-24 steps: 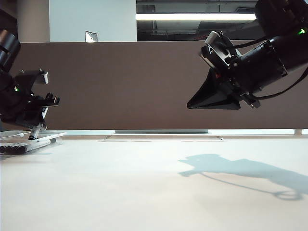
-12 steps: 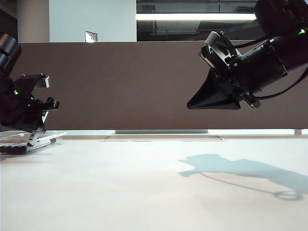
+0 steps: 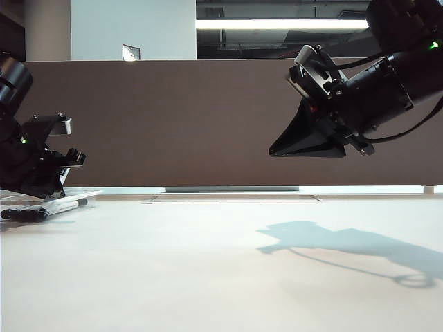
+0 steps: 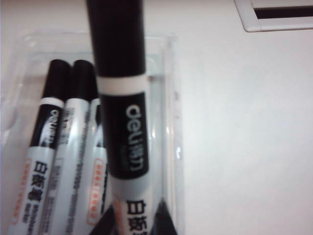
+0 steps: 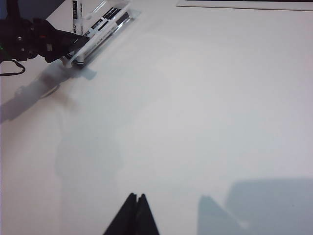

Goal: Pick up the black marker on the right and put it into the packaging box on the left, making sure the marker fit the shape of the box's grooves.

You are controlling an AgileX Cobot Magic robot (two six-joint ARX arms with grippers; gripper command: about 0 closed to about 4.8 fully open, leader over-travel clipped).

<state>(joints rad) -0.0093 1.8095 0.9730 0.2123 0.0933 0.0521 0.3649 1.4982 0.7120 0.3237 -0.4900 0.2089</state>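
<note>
The packaging box [image 3: 41, 196] is set at the far left of the table [image 3: 221, 270], with markers [image 4: 46, 161] laid side by side in it. The left claw [image 4: 139, 223] is held low over the box, the black marker [image 4: 122, 117] gripped above those markers. The right claw [image 3: 273, 150] is raised well apart at the right, its jaws closed, nothing held.
</note>
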